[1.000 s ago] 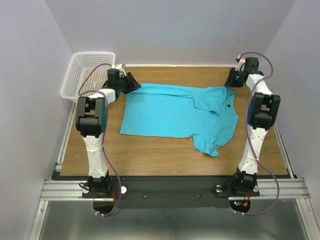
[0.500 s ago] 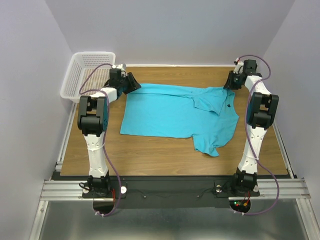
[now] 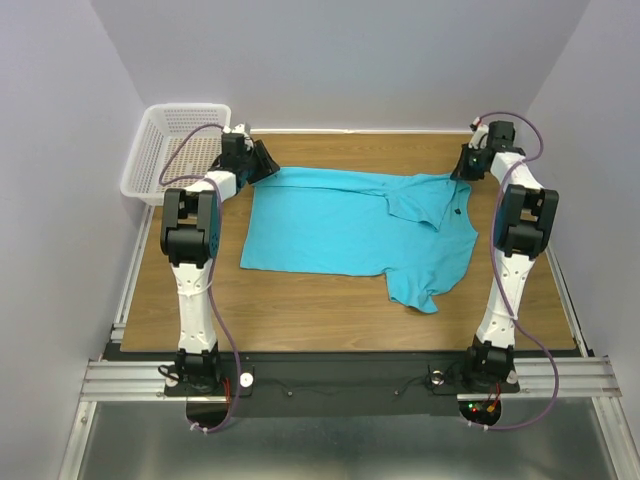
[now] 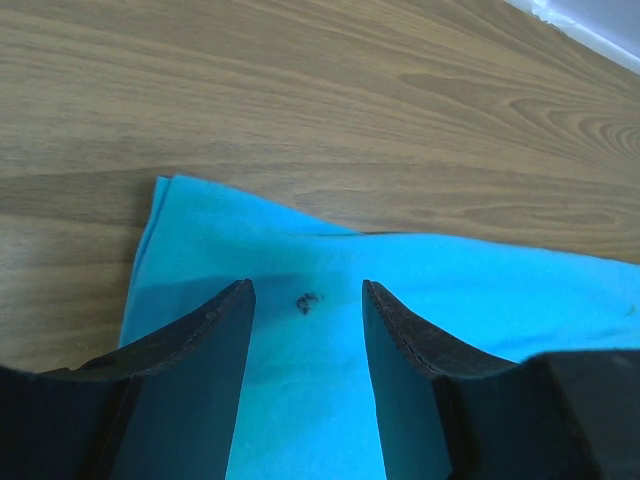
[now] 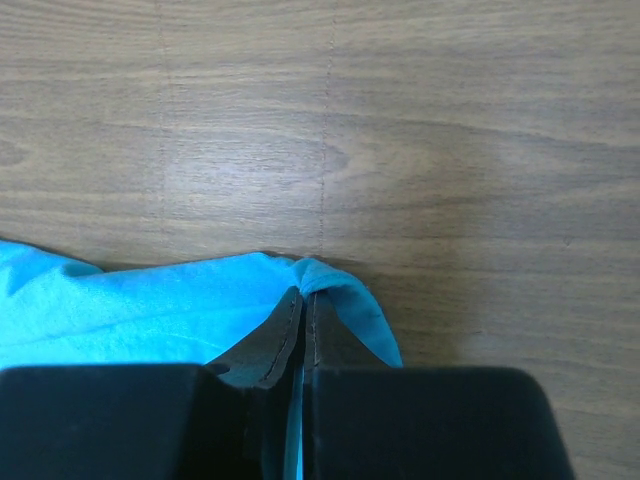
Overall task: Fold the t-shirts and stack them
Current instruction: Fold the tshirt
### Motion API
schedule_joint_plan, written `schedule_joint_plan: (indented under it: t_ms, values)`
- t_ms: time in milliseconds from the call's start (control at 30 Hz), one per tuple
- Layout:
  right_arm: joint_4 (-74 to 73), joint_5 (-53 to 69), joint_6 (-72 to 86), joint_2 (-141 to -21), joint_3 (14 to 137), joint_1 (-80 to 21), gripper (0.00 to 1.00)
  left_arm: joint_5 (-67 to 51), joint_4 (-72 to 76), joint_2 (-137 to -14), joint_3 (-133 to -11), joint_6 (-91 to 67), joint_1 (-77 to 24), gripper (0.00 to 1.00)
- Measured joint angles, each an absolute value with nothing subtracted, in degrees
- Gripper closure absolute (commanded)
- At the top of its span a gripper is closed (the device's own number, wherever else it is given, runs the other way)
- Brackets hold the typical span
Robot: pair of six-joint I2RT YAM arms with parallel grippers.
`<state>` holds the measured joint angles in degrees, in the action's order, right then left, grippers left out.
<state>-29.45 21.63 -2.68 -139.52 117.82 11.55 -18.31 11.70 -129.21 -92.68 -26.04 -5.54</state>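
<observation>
Your turquoise t-shirt (image 3: 350, 225) lies spread flat across the middle of the wooden tabletop (image 3: 300, 300), hem toward the left arm and neckline toward the right. Its far edge runs close to the back of the tabletop, and one sleeve trails toward the near edge.

Your left tool (image 4: 305, 290) stands released at the far-left corner of the cloth. Its jaws are apart with a small dark mark (image 4: 307, 302) on the fabric showing between them. The shirt's corner edge lies just left of the left finger, and beyond it there is bare wood.

Your right tool (image 5: 303, 295) is clenched on the far-right edge of the t-shirt. A small fold of cloth is bunched around its fingertips, and a sliver of turquoise shows between the pressed fingers. Past that fold the wood runs open.

From above, a wide band of bare wood lies between the near hem and the arm bases. A narrower strip separates the left edge from the white mesh basket (image 3: 190, 107), which sits off the far-left corner.
</observation>
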Motion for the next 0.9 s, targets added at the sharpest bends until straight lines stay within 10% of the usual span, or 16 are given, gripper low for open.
schedule_joint_plan:
  t_ms: [467,700,900]
  values:
    - [-22.8,19.2,1.7,-135.3,108.8,12.4,0.99,-14.1,7.7,-133.3,-98.4,-26.5,-6.2,0.42]
    - [-21.2,18.5,3.5,-134.2,107.1,12.5,0.66,-13.3,7.5,-133.3,-98.5,-26.7,-6.3,0.42]
    - [-20.4,18.5,3.4,-134.1,107.2,12.8,0.65,-13.3,6.8,-133.4,-99.2,-26.7,-6.3,0.42]
